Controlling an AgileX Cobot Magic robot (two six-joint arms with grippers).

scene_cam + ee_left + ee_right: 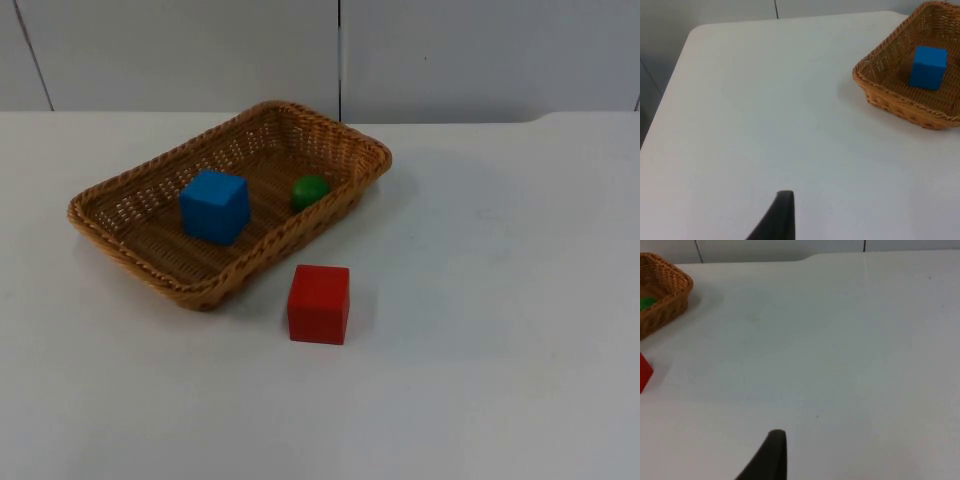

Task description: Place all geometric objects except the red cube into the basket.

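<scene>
I'm idling both arms with the blue cube and green ball sitting in the basket, red cube resting on the worktop off to the left of my right hand, and since I can't tell either hand's opening, left hand included, I'm only worrying about a stray sweep nudging red in.

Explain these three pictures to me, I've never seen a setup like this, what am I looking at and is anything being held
This is a two-armed robot at a white table. One picture comes from a fixed camera looking down on the table. The other two come from small cameras on each arm's wrist; the black shape in each is a fingertip of the left gripper or right gripper. Both hang over bare table, away from the objects, and seem to be waiting. Nothing is held.

On the table sits a wicker basket. Inside it are a blue cube and a small green ball. A red cube stands on the table just outside the basket's near rim. Since the job was to put everything but the red cube in the basket, it looks finished.
</scene>
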